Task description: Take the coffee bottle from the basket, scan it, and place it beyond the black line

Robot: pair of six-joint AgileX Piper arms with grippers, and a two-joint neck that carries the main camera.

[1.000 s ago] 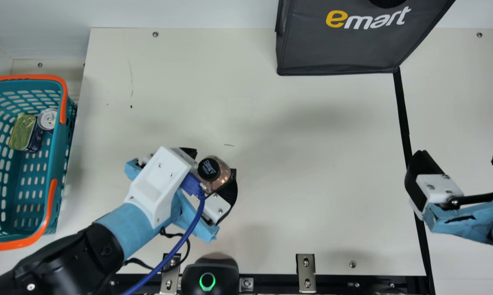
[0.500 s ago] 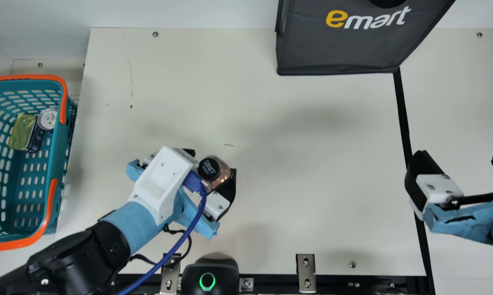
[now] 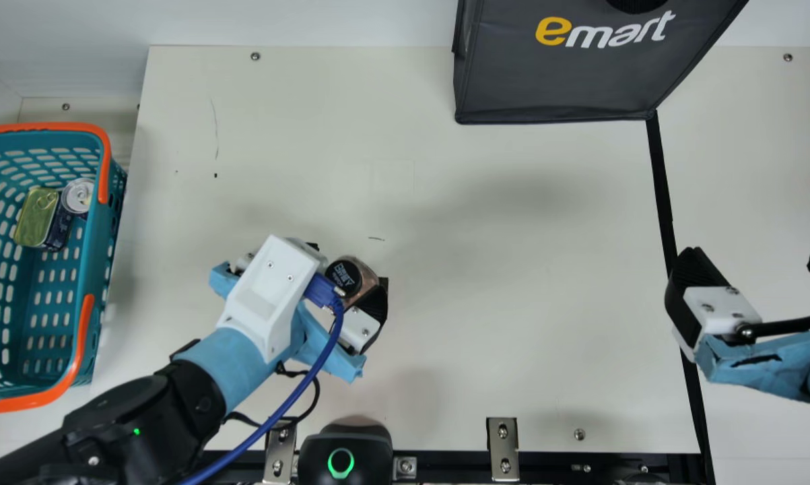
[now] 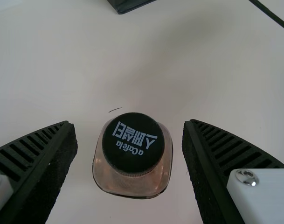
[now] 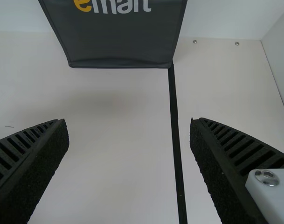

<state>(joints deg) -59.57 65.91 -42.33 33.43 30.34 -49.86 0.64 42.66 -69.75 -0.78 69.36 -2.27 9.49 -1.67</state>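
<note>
Cream tabletop (image 3: 512, 202) bears the upright coffee bottle (image 4: 132, 149), just left of the main view's centre, between the left gripper's (image 4: 128, 121) parted fingers, the right gripper (image 3: 753, 250) spread at far right; scanning seems unfinished, probably calling for an even squeeze next.

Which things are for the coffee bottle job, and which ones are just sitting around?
For the job:
- coffee bottle, standing between the left gripper's open fingers
- basket it comes from
- black device with the green ring, probably the scanner
- black line

Just there:
- flat tin and round can, in the basket
- dark bag
</note>
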